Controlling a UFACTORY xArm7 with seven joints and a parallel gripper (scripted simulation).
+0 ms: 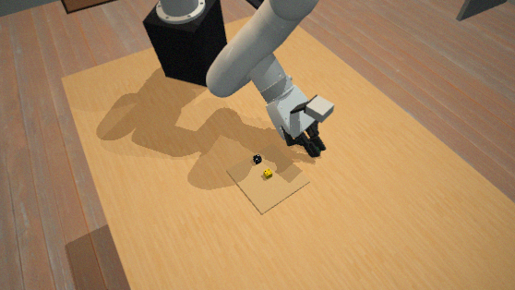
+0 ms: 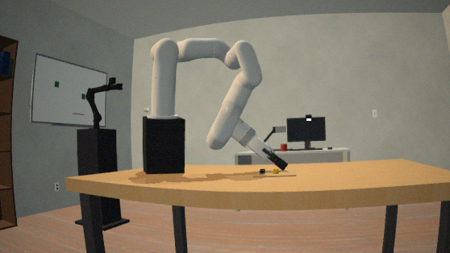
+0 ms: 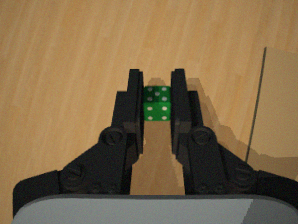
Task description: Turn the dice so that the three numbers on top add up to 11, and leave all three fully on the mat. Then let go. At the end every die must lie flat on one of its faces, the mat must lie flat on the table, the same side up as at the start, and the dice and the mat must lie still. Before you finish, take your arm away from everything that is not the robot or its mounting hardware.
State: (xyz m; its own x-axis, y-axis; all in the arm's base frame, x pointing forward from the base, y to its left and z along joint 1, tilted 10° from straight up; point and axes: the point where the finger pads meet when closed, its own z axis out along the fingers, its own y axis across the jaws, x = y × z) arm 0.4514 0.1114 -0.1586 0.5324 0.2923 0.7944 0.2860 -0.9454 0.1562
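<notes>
Just off the mat's 1 o'clock edge, over bare table: small green white-pipped die (image 3: 157,103) pinched between the black two-fingered gripper (image 3: 157,91).

Jaws narrow and pressing the die's two sides; faces toward the wrist camera showing four and five pips. In the top view, gripper (image 1: 316,149) tilted down from the white arm, above the light wooden table (image 1: 378,217). On the thin tan square mat (image 1: 272,194): small yellow die (image 1: 268,174) near centre, small black die (image 1: 257,160) at its 11 o'clock by the mat's edge. Top numbers too small to read.
</notes>
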